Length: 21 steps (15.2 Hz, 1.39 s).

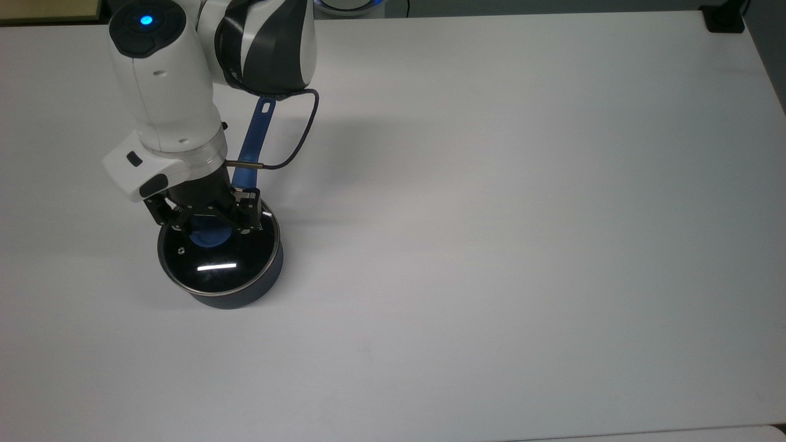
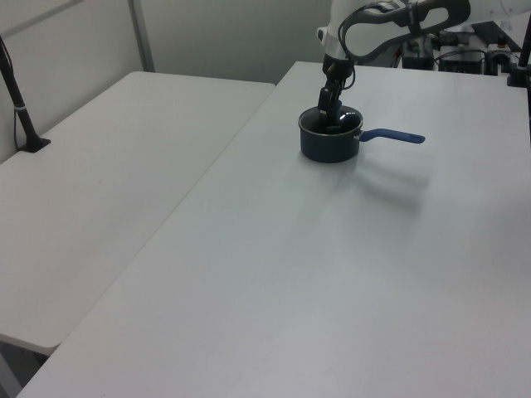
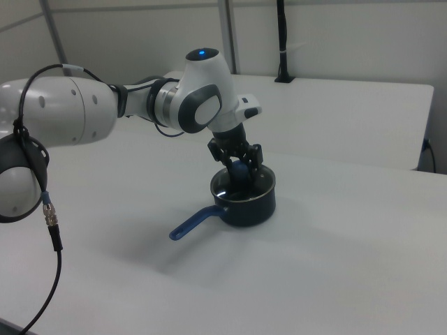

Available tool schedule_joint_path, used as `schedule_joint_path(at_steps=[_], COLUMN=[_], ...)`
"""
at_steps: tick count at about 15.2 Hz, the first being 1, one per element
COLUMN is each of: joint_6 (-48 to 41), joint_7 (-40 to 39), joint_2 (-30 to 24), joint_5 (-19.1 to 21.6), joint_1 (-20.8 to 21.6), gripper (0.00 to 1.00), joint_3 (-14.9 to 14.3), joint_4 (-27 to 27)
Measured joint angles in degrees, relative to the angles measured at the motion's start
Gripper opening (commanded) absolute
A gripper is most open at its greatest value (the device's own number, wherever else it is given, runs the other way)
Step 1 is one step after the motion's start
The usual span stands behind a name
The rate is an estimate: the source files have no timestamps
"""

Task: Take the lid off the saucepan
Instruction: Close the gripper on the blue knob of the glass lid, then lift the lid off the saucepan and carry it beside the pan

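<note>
The dark blue-grey saucepan [image 1: 249, 290] stands on the white table at the top view's left, its long blue handle [image 1: 253, 138] pointing toward the arm's base. The clear glass lid [image 1: 215, 270] with metal rim sits on it. My gripper [image 1: 210, 228] is lowered over the lid, open, with one finger on each side of the blue knob [image 1: 206, 239]. In the left view the gripper [image 2: 329, 114] reaches down into the top of the saucepan [image 2: 328, 145]. In the right view the gripper [image 3: 239, 169] straddles the knob above the saucepan [image 3: 248, 206].
The white table [image 1: 491, 215] stretches wide to the top view's right of the pan. A black mount [image 1: 724, 21] sits at its far right corner. A second table [image 2: 99, 174] with a clamped black post [image 2: 20, 104] adjoins on the left view's left.
</note>
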Motion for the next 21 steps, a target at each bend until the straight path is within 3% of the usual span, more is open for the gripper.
schedule_joint_path(at_steps=[4,7,21], joint_6=[0.0,0.0,0.0], joint_7=[-1.2,-1.5,-1.5], joint_2=[0.0,0.1,0.0], joint_5=[0.0,0.0,0.1], joint_1=[0.1,0.2,0.2], gripper=[0.41,0.34,0.34], joint_3=[0.0,0.1,0.0], joint_4=[0.2,0.6,1.4])
